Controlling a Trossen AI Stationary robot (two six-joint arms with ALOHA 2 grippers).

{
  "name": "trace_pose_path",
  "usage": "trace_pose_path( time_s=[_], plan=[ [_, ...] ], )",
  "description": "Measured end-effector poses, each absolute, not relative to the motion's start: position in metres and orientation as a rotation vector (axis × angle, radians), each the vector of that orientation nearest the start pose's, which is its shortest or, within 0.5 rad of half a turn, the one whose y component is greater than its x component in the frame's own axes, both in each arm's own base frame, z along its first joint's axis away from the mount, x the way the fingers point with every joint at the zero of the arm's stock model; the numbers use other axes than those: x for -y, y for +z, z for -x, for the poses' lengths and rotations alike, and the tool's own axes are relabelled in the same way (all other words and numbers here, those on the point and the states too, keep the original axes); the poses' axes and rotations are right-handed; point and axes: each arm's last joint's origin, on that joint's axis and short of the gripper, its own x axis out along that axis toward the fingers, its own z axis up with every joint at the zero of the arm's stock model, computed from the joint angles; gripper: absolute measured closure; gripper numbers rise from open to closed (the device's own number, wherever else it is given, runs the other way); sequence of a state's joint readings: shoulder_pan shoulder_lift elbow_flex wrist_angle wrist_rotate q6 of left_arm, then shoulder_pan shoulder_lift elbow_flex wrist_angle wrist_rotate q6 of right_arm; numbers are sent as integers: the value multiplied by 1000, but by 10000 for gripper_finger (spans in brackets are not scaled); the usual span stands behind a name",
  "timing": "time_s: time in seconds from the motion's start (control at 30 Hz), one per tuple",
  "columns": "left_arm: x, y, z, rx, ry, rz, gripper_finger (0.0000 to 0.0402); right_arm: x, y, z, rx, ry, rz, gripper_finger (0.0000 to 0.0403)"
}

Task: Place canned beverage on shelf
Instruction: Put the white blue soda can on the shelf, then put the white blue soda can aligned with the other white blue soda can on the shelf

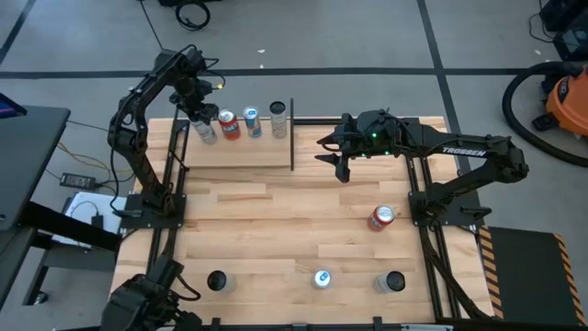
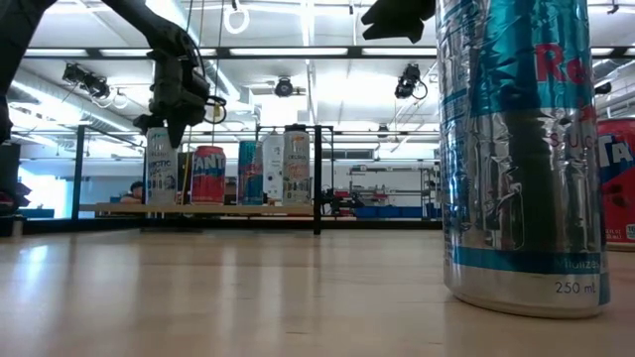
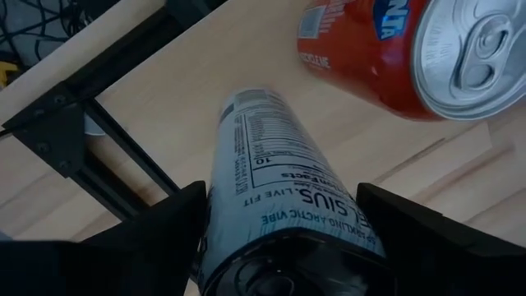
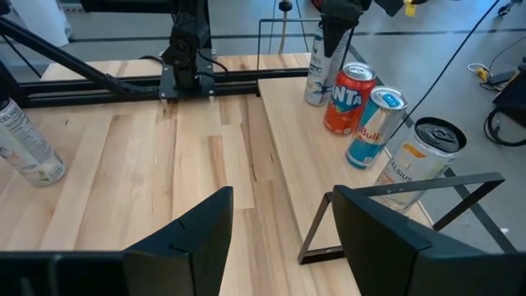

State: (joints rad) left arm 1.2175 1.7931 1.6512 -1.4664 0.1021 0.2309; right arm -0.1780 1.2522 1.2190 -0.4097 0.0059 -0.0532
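Note:
The shelf (image 1: 239,152), a pale wood panel with black rods, stands at the table's far left. On it, in a row, are a white Celsius can (image 1: 204,131), a red Fanta can (image 1: 228,124), a blue Red Bull can (image 1: 251,122) and a second pale can (image 1: 278,119). My left gripper (image 1: 197,108) stands over the row's left end and is shut on the white Celsius can (image 3: 271,164). My right gripper (image 1: 333,154) hovers open and empty just right of the shelf; it also shows in the right wrist view (image 4: 283,238). My left gripper pinches the white Celsius can between its two fingers, on the side wall near the top (image 3: 246,238). The fingers (image 3: 164,238) come from above, pointing down along the can. The can stands upright with its base on the shelf panel (image 2: 159,203).
On the tabletop stand a red can (image 1: 381,218) at the right and three cans along the near edge (image 1: 218,280) (image 1: 322,278) (image 1: 393,282). The middle one fills the low view's right side (image 2: 526,149). Black frame posts (image 1: 423,184) flank the table. Bare wood lies at mid-table.

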Motion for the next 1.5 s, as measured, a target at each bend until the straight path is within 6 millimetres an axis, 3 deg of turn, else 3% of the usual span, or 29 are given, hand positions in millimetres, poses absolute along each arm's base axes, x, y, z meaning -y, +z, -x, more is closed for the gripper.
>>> trace_pose_path(
  time_s=[0.27,0.53,0.73,1.03,1.5],
  plan=[
    [-303,296,-115,-1387,685,852,86,48,365,-267,-442,-169,17,186],
    [-303,335,-116,-1317,744,826,86,48,365,-267,-442,-169,17,186],
    [-294,367,-134,-1181,700,772,86,49,364,-269,-448,-169,16,186],
    [-249,421,-170,-1020,573,545,86,49,363,-269,-449,-169,16,186],
    [-168,455,-210,-913,329,262,86,48,360,-267,-488,-173,-13,186]
  ],
)
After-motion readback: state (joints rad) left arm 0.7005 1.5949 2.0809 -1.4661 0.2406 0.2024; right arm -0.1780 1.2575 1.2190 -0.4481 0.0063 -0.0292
